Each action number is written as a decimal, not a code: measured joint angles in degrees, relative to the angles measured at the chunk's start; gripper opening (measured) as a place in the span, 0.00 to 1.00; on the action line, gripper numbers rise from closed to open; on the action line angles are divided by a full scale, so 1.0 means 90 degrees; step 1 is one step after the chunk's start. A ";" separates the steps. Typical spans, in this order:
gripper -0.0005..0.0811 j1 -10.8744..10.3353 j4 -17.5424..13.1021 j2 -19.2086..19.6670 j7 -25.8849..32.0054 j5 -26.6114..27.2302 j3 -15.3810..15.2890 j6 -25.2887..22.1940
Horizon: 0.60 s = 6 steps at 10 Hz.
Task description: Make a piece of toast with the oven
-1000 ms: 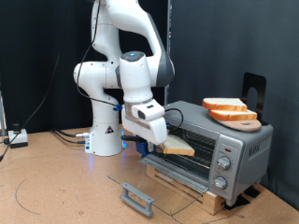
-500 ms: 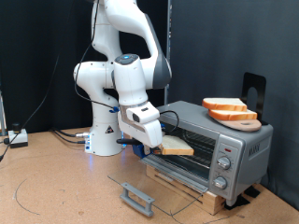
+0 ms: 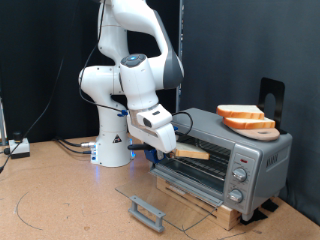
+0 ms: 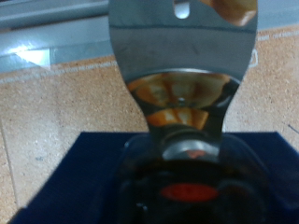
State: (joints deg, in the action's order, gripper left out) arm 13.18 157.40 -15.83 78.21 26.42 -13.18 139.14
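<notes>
The end effector [image 3: 163, 140] hangs low in front of the open oven [image 3: 252, 158], at the end of the white arm. A flat metal turner [image 4: 182, 56] sticks out from it. Its fingers are half open, most likely stopped on the turner's handle.

In the wrist view the turner is shiny like a mirror. Its blade is wide with a slot near the far end, then it gets thin at the neck and joins a dark handle. Orange and brown shapes are mirrored in it. By the handle is a dark blue part of the gripper, and under the turner lies the tan, speckled surface [image 4: 56, 103].

In the exterior view the piece of toast [image 3: 192, 153] lies just past the end effector, right at the mouth of the oven. It is thin, flat and tipped a little. It has a pale top and a golden-brown edge.

The oven is a silver-grey box with round corners. Its glass door [image 3: 175, 197] is folded all the way down and lies flat, and you can see through it. The grey door handle [image 3: 147, 212] is at the front edge, near the exterior view's bottom. Round knobs [image 3: 238, 176] sit in a row on the oven's panel at the exterior view's right. The oven stands on a light wooden block [image 3: 236, 212].

On top of the oven is a round wooden board [image 3: 263, 131] with more bread slices [image 3: 240, 116] stacked on it. They are pale with brown crusts.

The brown surface [image 3: 60, 200] holds everything.
</notes>
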 joint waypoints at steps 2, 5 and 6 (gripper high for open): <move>0.49 -0.0057 0.0009 -0.0057 -0.0311 0.0015 -0.0178 -0.0012; 0.49 -0.0176 -0.0069 -0.0062 -0.1015 0.0142 -0.0521 0.0033; 0.49 -0.0192 -0.0121 -0.0060 -0.1133 0.0167 -0.0592 0.0034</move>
State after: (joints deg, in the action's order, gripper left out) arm 11.46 156.32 -16.37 68.02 27.92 -18.51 139.45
